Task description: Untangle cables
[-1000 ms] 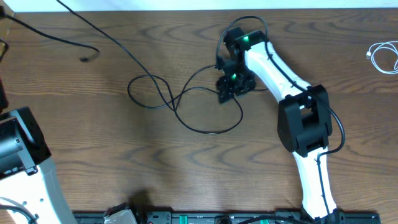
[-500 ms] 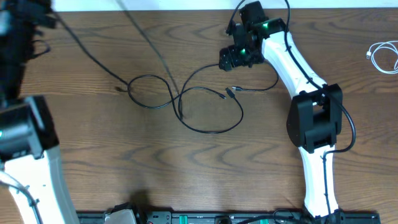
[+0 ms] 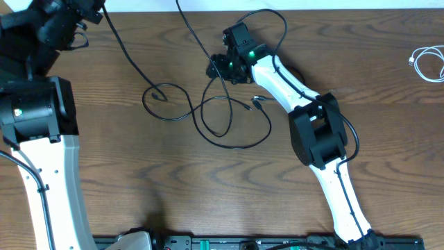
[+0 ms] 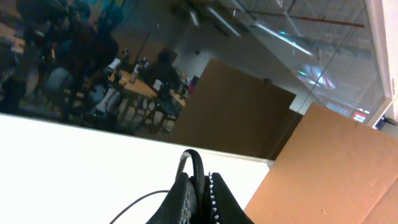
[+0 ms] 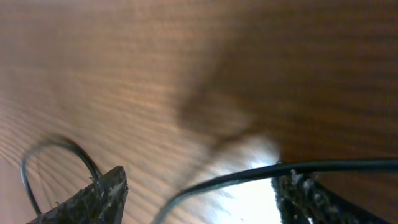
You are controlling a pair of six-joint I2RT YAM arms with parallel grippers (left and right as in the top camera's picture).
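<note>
The black cable [image 3: 236, 147] lies in crossed loops in the middle of the table [image 3: 139, 187], with one strand rising to the far-left corner, where your left fingers [image 4: 186, 196] are pinched together on it. The white cable [image 3: 429, 62] sits well apart at the right edge. Your right fingers [image 5: 106, 193] stand apart with a strand running between them. You seem to be partway through opening the loops; next, close on that strand and draw it away gently so the crossing doesn't tighten

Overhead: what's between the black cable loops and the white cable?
Overhead view: the right arm crosses that stretch just right of the black cable; beyond it, bare table up to the white cable.
</note>
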